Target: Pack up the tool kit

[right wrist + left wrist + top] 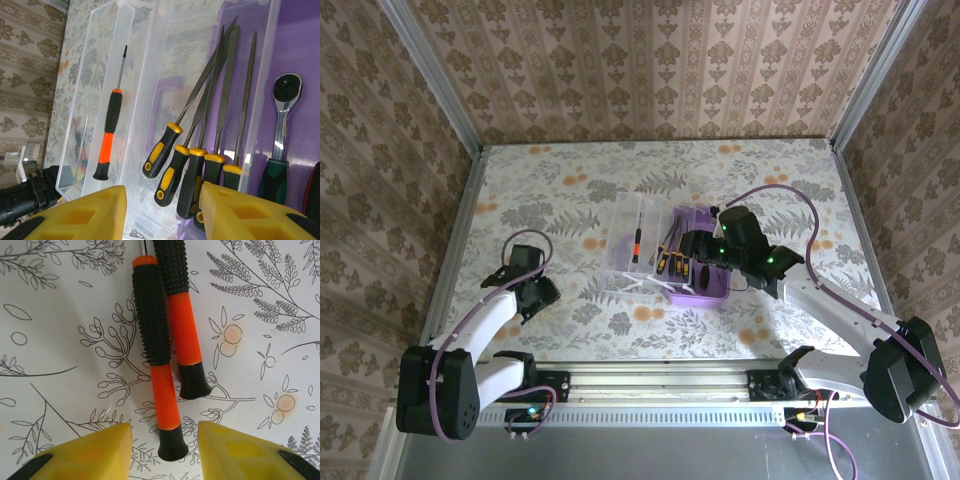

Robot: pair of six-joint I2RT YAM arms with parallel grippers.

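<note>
Two screwdrivers with orange-and-black handles (157, 340) (182, 330) lie side by side on the patterned table. My left gripper (165, 440) (533, 290) is low over them and open, its yellow fingers (100, 450) on either side of the black butt of the nearer one, with a gap on both sides. A third screwdriver (111, 127) (636, 240) lies in a clear tray (95, 75) (628, 215) beside the purple box (300, 50) (708, 297). My right gripper (162, 205) (695, 250) hovers open over the tray and box, holding nothing.
Several files with yellow-and-black handles (190, 170) lie in a clear compartment next to the screwdriver. A ratchet with a dark green handle (282, 125) rests in the purple box. Patterned walls enclose the table on three sides.
</note>
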